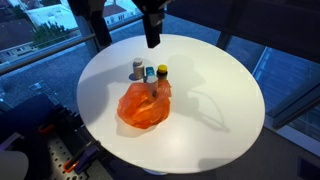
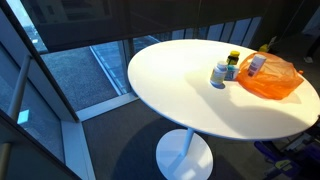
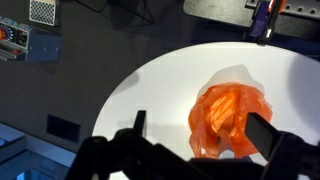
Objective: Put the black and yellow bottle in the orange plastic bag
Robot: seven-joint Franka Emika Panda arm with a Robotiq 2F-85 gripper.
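The black bottle with a yellow cap [image 1: 162, 74] stands upright on the round white table [image 1: 215, 95], just behind the orange plastic bag [image 1: 145, 106]. It also shows in an exterior view [image 2: 234, 59], with the bag [image 2: 272, 78] beside it. My gripper [image 1: 152, 40] hangs high above the table's far side, over the bottles and clear of them. In the wrist view the gripper [image 3: 200, 128] is open and empty, and the crumpled bag [image 3: 228, 118] lies below between the fingers. The bottle is not visible in the wrist view.
A blue bottle [image 1: 150, 74] and a white bottle with a grey cap [image 1: 138, 69] stand next to the black and yellow one. The table edge [image 2: 150, 90] drops to a dark floor beside glass walls.
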